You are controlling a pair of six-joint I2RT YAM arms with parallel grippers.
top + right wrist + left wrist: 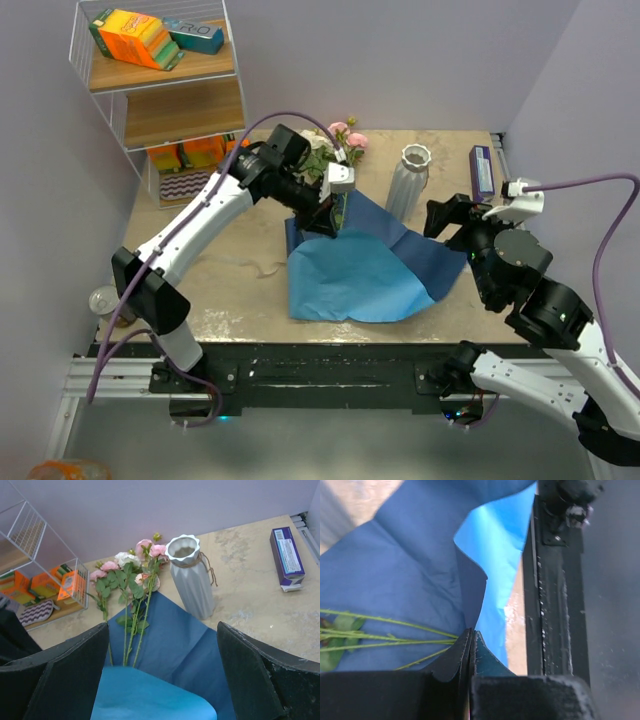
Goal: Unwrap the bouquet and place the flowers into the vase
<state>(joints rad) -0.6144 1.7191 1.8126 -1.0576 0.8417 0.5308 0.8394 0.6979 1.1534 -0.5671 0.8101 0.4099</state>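
Blue wrapping paper (350, 272) lies opened out over the middle of the table (225, 275), showing 2 shades: a brighter face toward the near edge and a darker one toward the far side. The flowers (340, 140) lie flat at the paper's far-left part. Their pink and cream heads point to the table's far edge, beyond the sheet, and their thin green stems run back onto the blue. The left gripper (330, 212) is raised above the stem ends, its 2 fingers (445, 667) pressed together on a raised fold of the paper, with the stem tips below them. The vase (408, 180) stands upright near the far edge, just right of the flowers, its base at the paper's far border. The right gripper (447, 218) hangs above the paper's right part, spread wide with nothing in it. A purple box (481, 170) lies by the far-right corner, and a white wire shelf (160, 90) holding orange boxes stands at the far-left corner.
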